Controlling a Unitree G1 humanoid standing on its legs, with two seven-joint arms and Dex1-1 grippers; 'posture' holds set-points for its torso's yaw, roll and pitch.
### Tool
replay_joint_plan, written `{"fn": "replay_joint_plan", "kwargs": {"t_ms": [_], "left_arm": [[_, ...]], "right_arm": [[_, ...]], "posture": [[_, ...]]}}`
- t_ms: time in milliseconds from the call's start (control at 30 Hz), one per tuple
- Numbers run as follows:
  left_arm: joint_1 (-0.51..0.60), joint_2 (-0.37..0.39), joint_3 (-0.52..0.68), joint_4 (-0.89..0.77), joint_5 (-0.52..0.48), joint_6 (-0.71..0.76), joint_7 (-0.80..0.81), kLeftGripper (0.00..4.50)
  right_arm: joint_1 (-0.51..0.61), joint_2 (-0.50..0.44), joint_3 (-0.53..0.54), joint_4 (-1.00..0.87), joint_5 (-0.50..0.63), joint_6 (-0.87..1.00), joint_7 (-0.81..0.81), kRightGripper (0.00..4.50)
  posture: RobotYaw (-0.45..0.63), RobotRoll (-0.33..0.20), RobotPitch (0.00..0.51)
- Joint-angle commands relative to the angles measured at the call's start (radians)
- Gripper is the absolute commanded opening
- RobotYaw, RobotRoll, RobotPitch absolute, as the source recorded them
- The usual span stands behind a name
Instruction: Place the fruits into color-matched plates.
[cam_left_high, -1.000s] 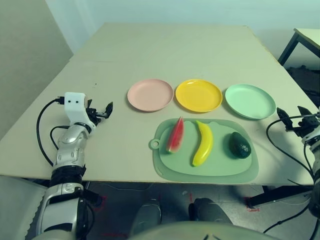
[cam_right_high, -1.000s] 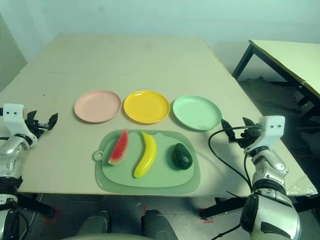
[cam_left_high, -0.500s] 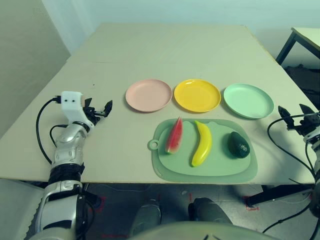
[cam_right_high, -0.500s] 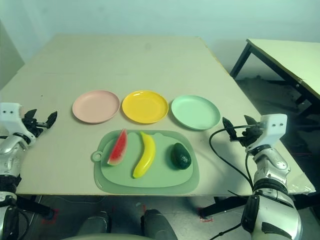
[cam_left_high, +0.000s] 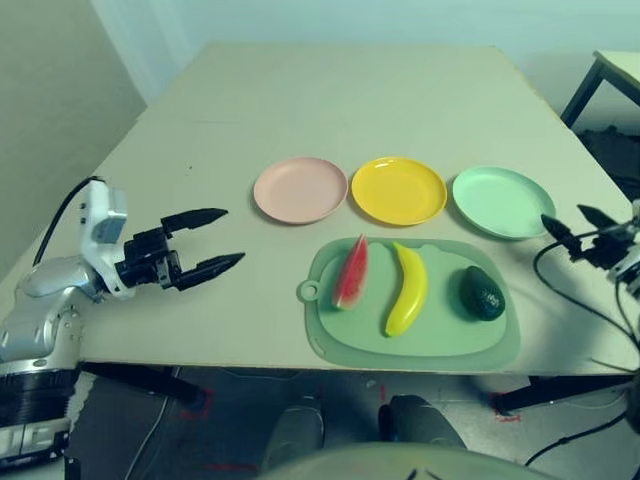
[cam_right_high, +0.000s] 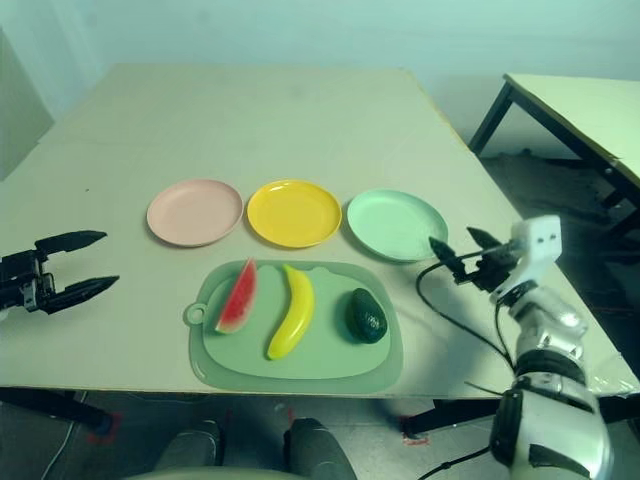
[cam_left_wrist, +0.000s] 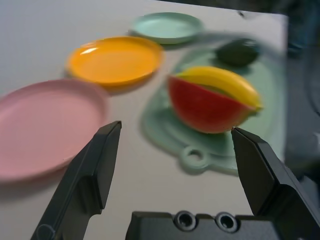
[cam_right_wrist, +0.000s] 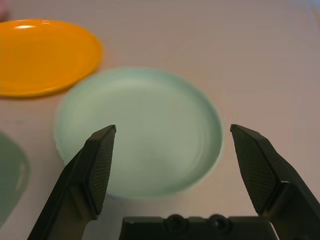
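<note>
Up has come my left hand (cam_left_high: 228, 234), and its fingers are spread, beside the mat (cam_left_high: 327, 334) with watermelon (cam_left_high: 351, 273), banana (cam_left_high: 407, 290) and avocado (cam_left_high: 483, 293). By right wrist view, my right hand (cam_right_wrist: 173, 128) is spread also, near the green plate (cam_right_wrist: 140, 132).

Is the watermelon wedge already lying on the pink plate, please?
No, the watermelon wedge lies on the green mat, beside the banana.

Left wrist view: pink plate (cam_left_wrist: 50, 125) cut off, banana (cam_left_wrist: 222, 81) partly hidden by watermelon (cam_left_wrist: 202, 107)
</note>
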Motion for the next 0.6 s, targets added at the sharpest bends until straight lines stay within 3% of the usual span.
{"fn": "replay_joint_plan", "kwargs": {"t_ms": [33, 133, 200, 267, 467, 600], "left_arm": [[-0.04, 0.005, -0.062, -0.002, 0.037, 0.0, -0.043, 4.47], [-0.075, -0.011, -0.088, 0.013, 0.046, -0.007, -0.059, 4.47], [-0.094, -0.022, -0.094, 0.019, 0.05, -0.014, -0.059, 4.47], [-0.109, -0.033, -0.098, 0.022, 0.054, -0.011, -0.054, 4.47], [-0.125, -0.056, -0.125, 0.05, 0.08, -0.027, -0.065, 4.47], [-0.125, -0.066, -0.135, 0.055, 0.09, -0.028, -0.064, 4.47]], "right_arm": [[-0.051, -0.073, 0.186, -0.185, -0.084, 0.07, 0.254, 4.5], [-0.086, -0.181, 0.32, -0.391, -0.091, 0.265, 0.436, 4.5], [-0.041, -0.28, 0.383, -0.49, -0.044, 0.317, 0.459, 4.5], [-0.034, -0.32, 0.42, -0.538, -0.017, 0.299, 0.459, 4.5], [-0.178, -0.25, 0.598, -0.607, -0.108, -0.046, 0.459, 4.5], [-0.253, -0.181, 0.742, -0.693, -0.093, -0.176, 0.459, 4.5]], "posture": [[-0.1, 0.0, 0.045], [-0.09, 0.0, 0.044], [-0.1, 0.0, 0.047], [-0.12, 0.0, 0.046], [-0.12, 0.0, 0.041], [-0.08, 0.0, 0.046]]}}
